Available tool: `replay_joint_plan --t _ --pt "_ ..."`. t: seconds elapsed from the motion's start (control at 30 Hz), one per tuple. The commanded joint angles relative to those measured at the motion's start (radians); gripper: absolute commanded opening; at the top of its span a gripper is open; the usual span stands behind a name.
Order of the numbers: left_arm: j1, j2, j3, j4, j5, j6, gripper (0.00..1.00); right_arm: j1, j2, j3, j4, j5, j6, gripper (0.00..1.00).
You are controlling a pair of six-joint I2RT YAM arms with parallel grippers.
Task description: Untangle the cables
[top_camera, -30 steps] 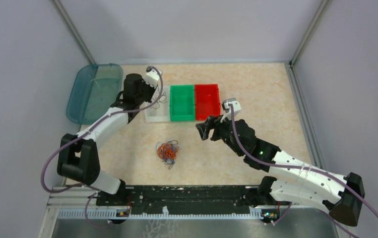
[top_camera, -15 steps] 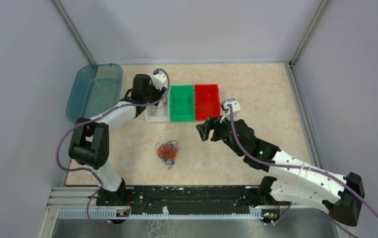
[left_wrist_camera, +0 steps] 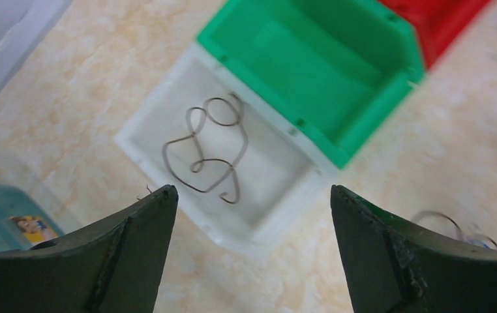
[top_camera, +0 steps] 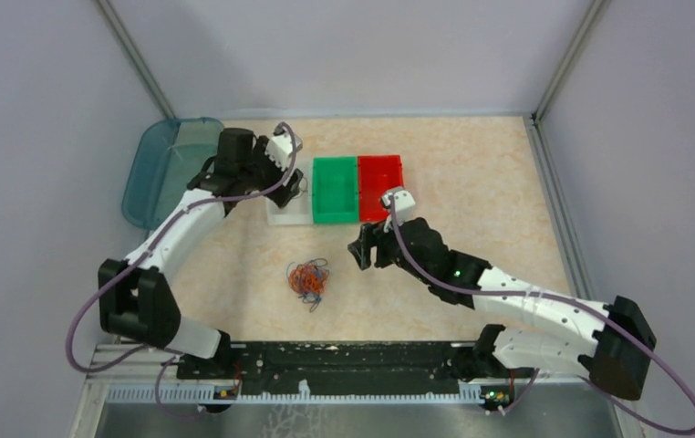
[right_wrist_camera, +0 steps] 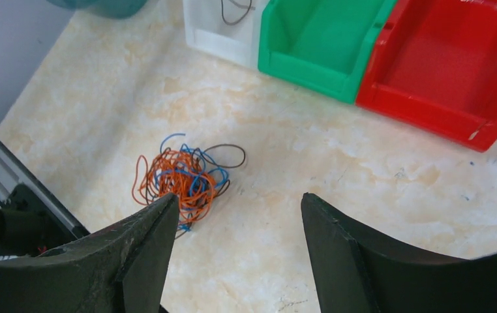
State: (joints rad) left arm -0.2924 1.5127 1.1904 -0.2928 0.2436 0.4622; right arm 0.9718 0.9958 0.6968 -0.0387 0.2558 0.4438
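Observation:
A clump of orange, blue and dark cables lies on the table in front of the bins; the right wrist view shows the clump just beyond my left-hand finger. One dark brown cable lies curled and loose inside the white bin. My left gripper hangs open above that bin's near corner with nothing between its fingers. In the top view the left gripper is over the white bin. My right gripper is open and empty, high over bare table to the right of the clump; the top view shows it there too.
A green bin and a red bin stand in a row to the right of the white one. A teal translucent tray lies at the far left.
My left gripper has opened and let the dark brown cable drop into the white bin. My right arm has swung left and nearer to the clump.

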Motion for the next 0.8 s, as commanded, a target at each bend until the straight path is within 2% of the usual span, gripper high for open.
replay_joint_plan --t 0.0,0.13,0.27,0.43,0.6,0.77 --pt "-0.001 -0.144 -0.069 -0.34 0.323 0.183 0.92 -0.007 0.081 0.052 0.071 -0.093 -0.002 0.69" --pt "-0.002 -0.236 -0.176 -0.478 0.456 0.304 0.9 -0.006 0.121 0.058 0.078 -0.105 0.019 0.66" --pt "-0.009 -0.282 -0.284 -0.509 0.486 0.296 0.84 -0.007 0.114 0.047 0.084 -0.101 0.03 0.62" --pt "-0.038 -0.295 -0.38 -0.383 0.436 0.199 0.76 -0.007 0.093 0.034 0.077 -0.082 0.04 0.61" --pt "-0.048 -0.281 -0.415 -0.294 0.402 0.152 0.66 -0.007 0.076 0.032 0.062 -0.058 0.046 0.61" --pt "-0.054 -0.267 -0.431 -0.251 0.396 0.137 0.51 -0.006 0.063 0.028 0.055 -0.047 0.048 0.59"
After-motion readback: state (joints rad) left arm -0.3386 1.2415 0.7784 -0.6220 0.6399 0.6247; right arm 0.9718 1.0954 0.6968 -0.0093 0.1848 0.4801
